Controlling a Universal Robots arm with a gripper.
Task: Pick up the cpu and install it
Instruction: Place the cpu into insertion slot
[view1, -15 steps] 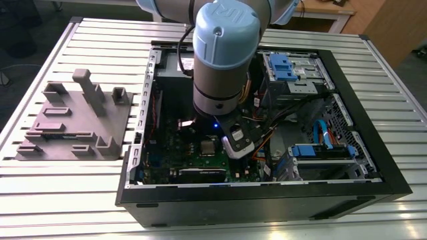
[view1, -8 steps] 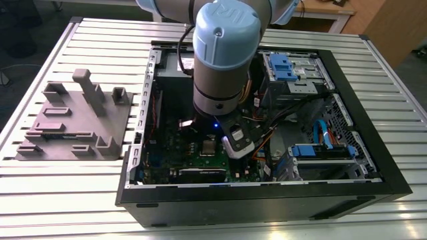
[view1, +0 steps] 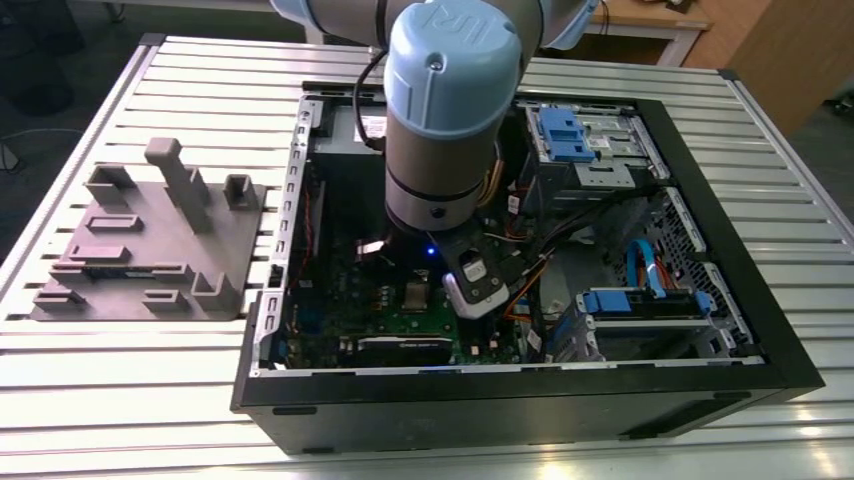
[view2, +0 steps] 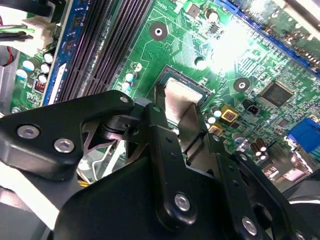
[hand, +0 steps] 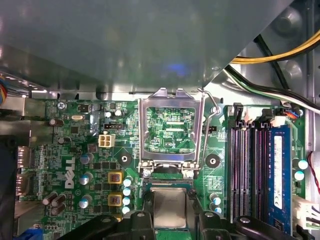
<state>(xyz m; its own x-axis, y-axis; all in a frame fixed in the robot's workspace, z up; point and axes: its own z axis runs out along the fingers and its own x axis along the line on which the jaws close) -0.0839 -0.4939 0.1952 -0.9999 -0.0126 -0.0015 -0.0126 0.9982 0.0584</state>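
The cpu, a small square chip with a silvery top, lies flat over the socket on the green motherboard. In the second wrist view the cpu shows between the black fingers. My gripper sits low over it with a finger against each of two opposite edges, so it looks shut on the chip. The silver socket bracket is swung open beside the socket. In the exterior view the arm reaches down into the open computer case, and the cpu shows under it.
Black memory slots run beside the socket, and yellow and black cables cross nearby. Blue drive brackets fill the case's side at the exterior view's right. A grey fixture block stands on the slatted table.
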